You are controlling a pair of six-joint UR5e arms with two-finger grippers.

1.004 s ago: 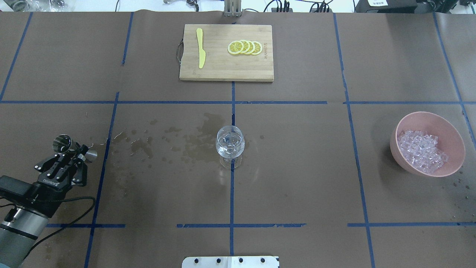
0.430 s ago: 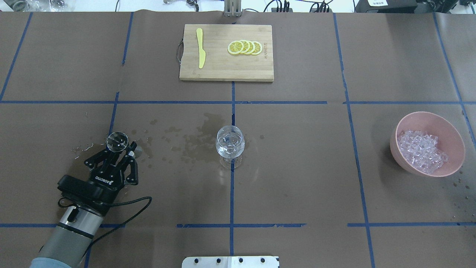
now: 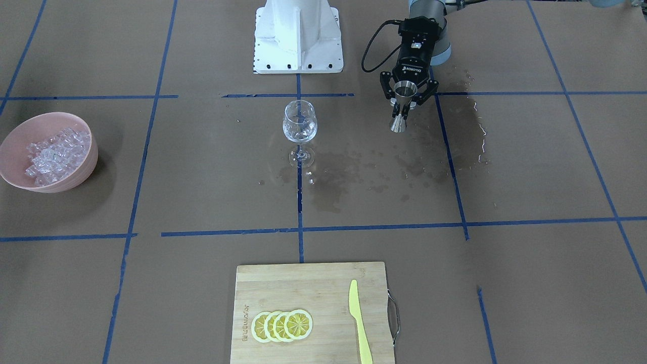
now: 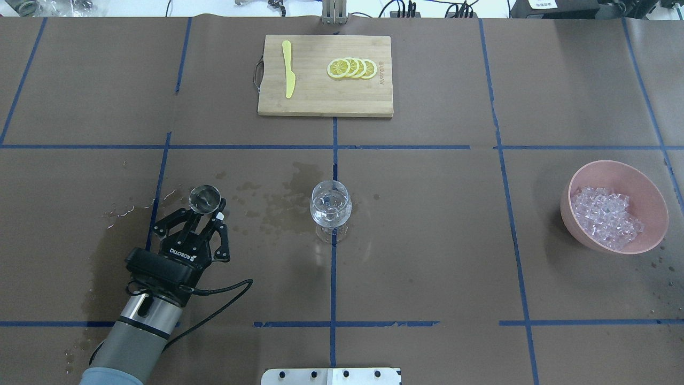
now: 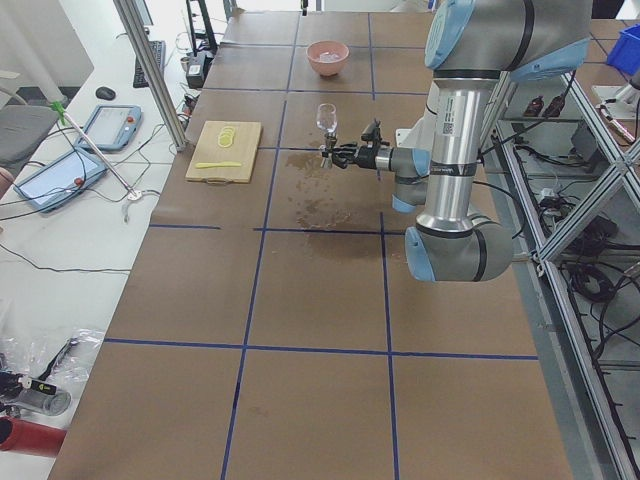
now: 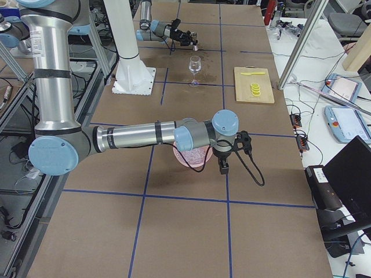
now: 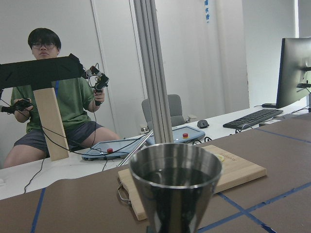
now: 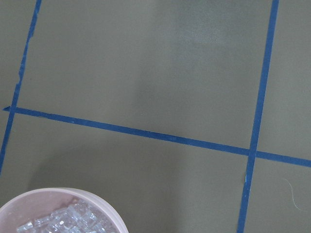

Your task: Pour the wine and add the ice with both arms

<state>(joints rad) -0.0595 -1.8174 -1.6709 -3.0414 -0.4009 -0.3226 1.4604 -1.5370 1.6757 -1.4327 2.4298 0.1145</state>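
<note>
My left gripper (image 4: pixel 204 213) is shut on a steel jigger (image 4: pixel 204 198) and holds it upright above the table, left of the wine glass (image 4: pixel 331 208). From the front the jigger (image 3: pixel 399 121) hangs between the fingers, clear of the glass (image 3: pixel 299 124). The left wrist view shows the jigger's cup (image 7: pixel 175 189) close up, with a dark glinting inside. The glass shows glints; I cannot tell how much wine it holds. The ice (image 4: pixel 606 214) lies heaped in a pink bowl (image 4: pixel 652 184) at the right. My right gripper (image 6: pixel 223 167) hovers over that bowl (image 6: pixel 188 157); I cannot tell if it is open.
Wet stains (image 4: pixel 278 200) mark the brown paper between jigger and glass. A wooden cutting board (image 4: pixel 320 101) at the far side carries lemon slices (image 4: pixel 352 68) and a yellow knife (image 4: pixel 288 69). The white base block (image 3: pixel 298 35) stands at the robot's side.
My left gripper has moved right, towards the glass, with the jigger in it. The jigger has stayed upright. Glass and bowl have not moved.
</note>
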